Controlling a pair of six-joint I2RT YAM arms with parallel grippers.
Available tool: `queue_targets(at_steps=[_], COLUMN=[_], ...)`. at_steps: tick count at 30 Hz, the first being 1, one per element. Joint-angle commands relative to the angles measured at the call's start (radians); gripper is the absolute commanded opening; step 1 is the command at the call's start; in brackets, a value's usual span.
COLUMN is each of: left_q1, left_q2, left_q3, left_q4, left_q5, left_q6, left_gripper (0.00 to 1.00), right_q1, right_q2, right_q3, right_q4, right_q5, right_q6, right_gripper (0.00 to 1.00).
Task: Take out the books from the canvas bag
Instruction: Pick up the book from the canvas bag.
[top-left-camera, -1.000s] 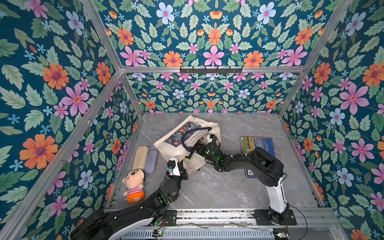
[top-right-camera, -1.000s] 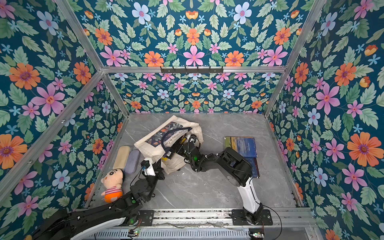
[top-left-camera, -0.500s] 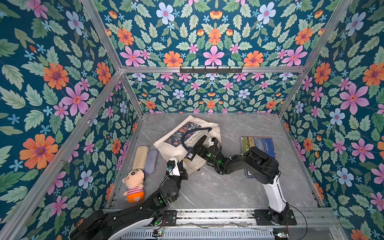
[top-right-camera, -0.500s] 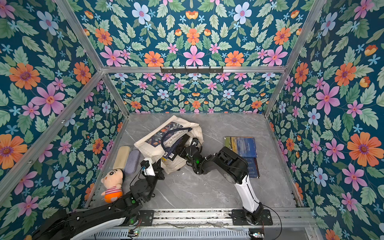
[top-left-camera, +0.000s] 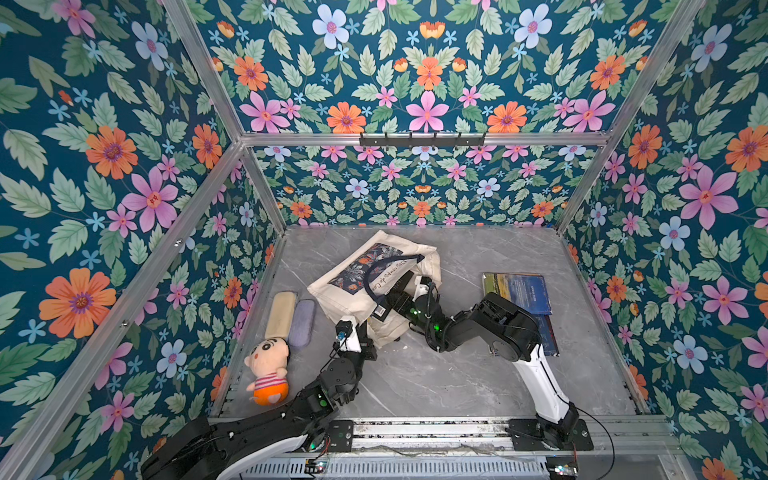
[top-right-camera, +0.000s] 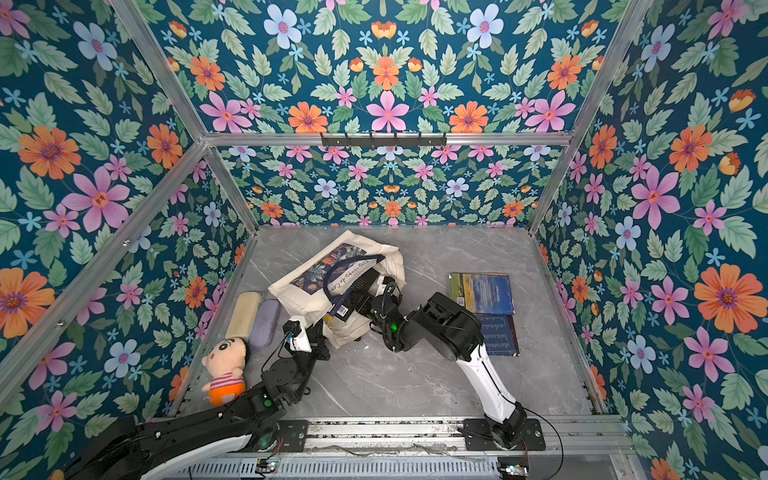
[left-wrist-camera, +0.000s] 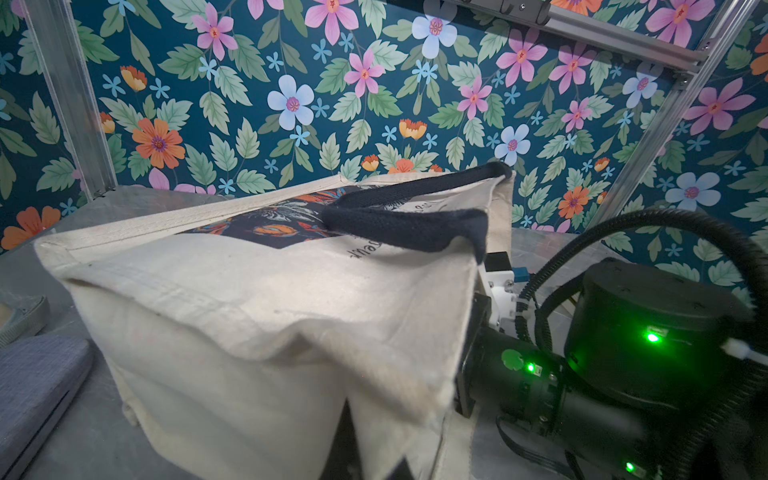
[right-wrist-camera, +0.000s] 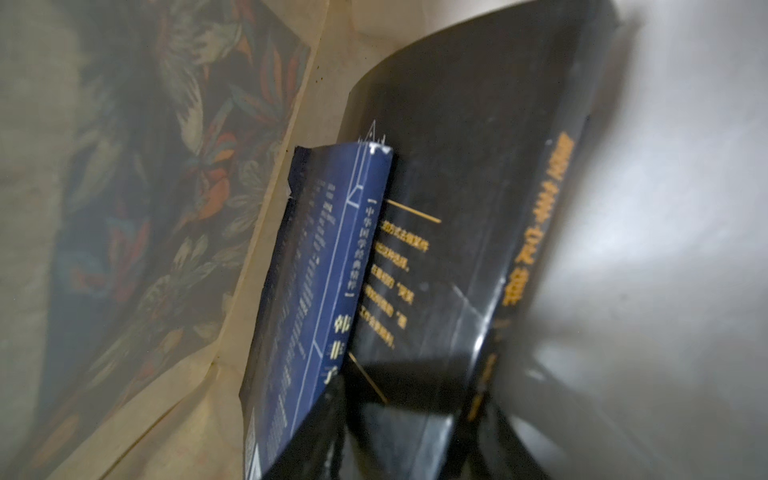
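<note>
The cream canvas bag (top-left-camera: 345, 291) with a dark floral print and navy handles lies on its side mid-table. My left gripper (top-left-camera: 365, 336) is shut on the bag's near edge, and cloth fills its jaws in the left wrist view (left-wrist-camera: 374, 457). My right gripper (top-left-camera: 392, 299) reaches into the bag's mouth. In the right wrist view its jaws (right-wrist-camera: 407, 411) are closed on a black book (right-wrist-camera: 449, 208) with gold lettering, and a blue book (right-wrist-camera: 324, 270) leans beside it. Two books lie outside at the right: a blue-green one (top-left-camera: 517, 291) on a dark one (top-left-camera: 546, 336).
A plush doll (top-left-camera: 268, 370), a beige case (top-left-camera: 281, 313) and a grey-lilac case (top-left-camera: 302, 322) lie along the left wall. Floral walls close in three sides. Bare marble table (top-left-camera: 436, 374) spreads in front of the bag.
The right gripper's jaws opened wide inside the bag, then narrowed onto the black book, and its arm shifted slightly left. The left gripper has kept its hold on the bag.
</note>
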Motion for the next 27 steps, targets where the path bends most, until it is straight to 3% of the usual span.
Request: queue_targets(at_steps=[1,8,13,15,22,27], left_q1=[0.000,0.000,0.000,0.001,0.000,0.000], left_q2=[0.002,-0.005,-0.012,-0.015,-0.010,0.001], left_q3=[-0.029,-0.031,-0.028,-0.029,-0.028,-0.027], left_q4=[0.029,0.027,0.020,0.017,0.017,0.022], left_q5=[0.006,0.005,0.002,0.002,0.000,0.001], left_q6=[0.004,0.006,0.004,0.004,0.005,0.004], left_gripper=[0.00,0.00,0.00,0.00,0.00,0.00], right_q1=[0.002,0.001,0.005,0.006,0.006,0.006], right_q2=[-0.013,-0.082,-0.157,-0.161,-0.094,-0.066], right_q3=[-0.007,-0.092,-0.163,-0.177,-0.161,-0.126], right_q4=[0.068,0.136,0.137,0.150,0.184,0.203], right_q5=[0.011,0.014,0.001,-0.023,-0.068,-0.082], right_q6=[-0.013,-0.017,-0.022,-0.019,-0.005,-0.004], right_gripper=[0.32,0.10,0.07,0.09,0.37,0.45])
